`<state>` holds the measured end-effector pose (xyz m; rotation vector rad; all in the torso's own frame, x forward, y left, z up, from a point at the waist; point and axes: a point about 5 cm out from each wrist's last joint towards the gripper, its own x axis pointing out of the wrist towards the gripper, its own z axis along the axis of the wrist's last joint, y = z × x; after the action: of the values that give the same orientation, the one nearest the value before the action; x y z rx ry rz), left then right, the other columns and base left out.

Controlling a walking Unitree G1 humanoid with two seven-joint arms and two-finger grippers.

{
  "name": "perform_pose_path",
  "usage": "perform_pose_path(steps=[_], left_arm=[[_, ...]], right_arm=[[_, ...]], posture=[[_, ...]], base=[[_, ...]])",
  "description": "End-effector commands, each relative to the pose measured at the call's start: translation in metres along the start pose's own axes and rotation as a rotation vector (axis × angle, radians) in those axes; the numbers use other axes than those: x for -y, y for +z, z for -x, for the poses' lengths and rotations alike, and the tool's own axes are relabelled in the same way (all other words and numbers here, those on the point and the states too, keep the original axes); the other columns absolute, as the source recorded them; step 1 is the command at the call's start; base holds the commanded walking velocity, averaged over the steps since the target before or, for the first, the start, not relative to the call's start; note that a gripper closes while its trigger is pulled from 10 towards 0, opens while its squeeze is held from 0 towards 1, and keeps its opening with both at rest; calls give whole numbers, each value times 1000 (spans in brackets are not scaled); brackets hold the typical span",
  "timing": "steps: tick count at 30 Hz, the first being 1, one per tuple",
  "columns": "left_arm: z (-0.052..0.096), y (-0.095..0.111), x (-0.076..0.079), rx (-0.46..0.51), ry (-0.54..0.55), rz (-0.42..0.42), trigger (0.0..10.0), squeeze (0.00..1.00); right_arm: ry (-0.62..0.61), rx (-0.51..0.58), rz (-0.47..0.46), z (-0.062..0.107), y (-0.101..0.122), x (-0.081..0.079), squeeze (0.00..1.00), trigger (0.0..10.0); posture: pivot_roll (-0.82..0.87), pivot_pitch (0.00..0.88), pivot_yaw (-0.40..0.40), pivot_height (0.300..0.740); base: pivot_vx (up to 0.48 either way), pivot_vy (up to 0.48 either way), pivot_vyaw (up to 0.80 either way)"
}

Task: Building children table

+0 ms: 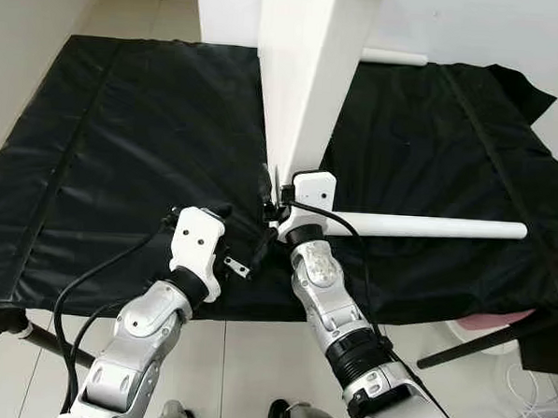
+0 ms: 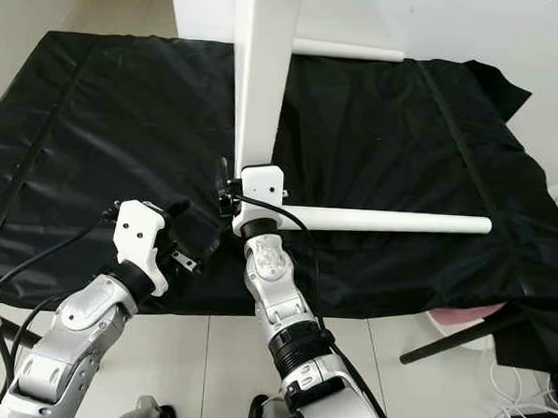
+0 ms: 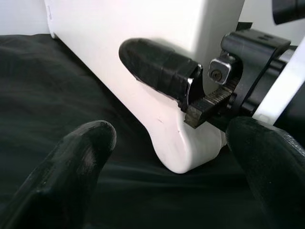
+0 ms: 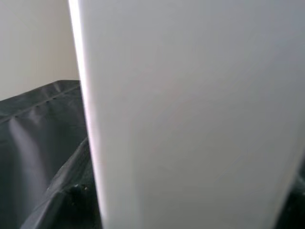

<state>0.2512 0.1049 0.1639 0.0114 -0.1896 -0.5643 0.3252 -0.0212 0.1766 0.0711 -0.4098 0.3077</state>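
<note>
The white tabletop panel (image 1: pixel 304 79) stood on edge in the middle of the black mat (image 1: pixel 105 144), so I'll place everything off that. Just left of its near bottom corner, the left gripper (image 1: pixel 242 259) hovered low over the mat with its fingers spread wide and nothing between them; in the left wrist view those fingers (image 3: pixel 71 162) framed the panel's rounded corner (image 3: pixel 183 152), a little apart from it. Right at that corner the right gripper (image 1: pixel 277 207) was pinching the panel's edge, one black finger (image 3: pixel 157 64) pressed flat on its face. Right of the panel, a white table leg (image 1: pixel 428 227) fixed to it stuck out over the mat, long axis running straight away from the corner, near end right beside the right wrist. Another leg (image 1: pixel 395 57) sat behind the panel.
</note>
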Motion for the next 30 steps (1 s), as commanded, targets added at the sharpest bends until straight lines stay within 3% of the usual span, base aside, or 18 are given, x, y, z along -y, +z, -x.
perform_pose_path(steps=[1,9,16,17,20,22,28,30], left_arm=[[0,3,1,6,4,3,10000,0],[1,4,2,10,-13,6,10000,0],[6,8,-9,-5,-77,-28,10000,0],[11,11,-15,-13,-104,-43,10000,0],[15,14,-20,-21,-129,-60,10000,0],[21,16,-24,-41,-163,-100,10000,0],[23,16,-25,-53,-177,-115,10000,0],[24,15,-25,-65,-191,-115,10000,0]], right_arm=[[53,209,-91,-12,44,-33,0,10000],[63,229,-38,11,39,-13,0,10000],[35,184,11,29,30,9,0,10000],[13,158,32,36,26,19,0,10000],[-11,137,55,43,23,29,0,10000],[-50,100,94,56,19,47,0,10000],[-75,70,120,66,15,60,0,10000],[-117,16,171,81,8,79,0,10000]], posture=[[66,144,-26,740],[61,140,-31,740],[55,140,-28,740],[55,140,-29,740],[58,139,-31,740],[60,138,-32,740],[59,134,-35,740],[49,127,-37,740]], base=[[0,0,0],[0,0,0],[0,0,0],[0,0,0],[0,0,0],[0,0,0],[0,0,0],[0,0,0]])
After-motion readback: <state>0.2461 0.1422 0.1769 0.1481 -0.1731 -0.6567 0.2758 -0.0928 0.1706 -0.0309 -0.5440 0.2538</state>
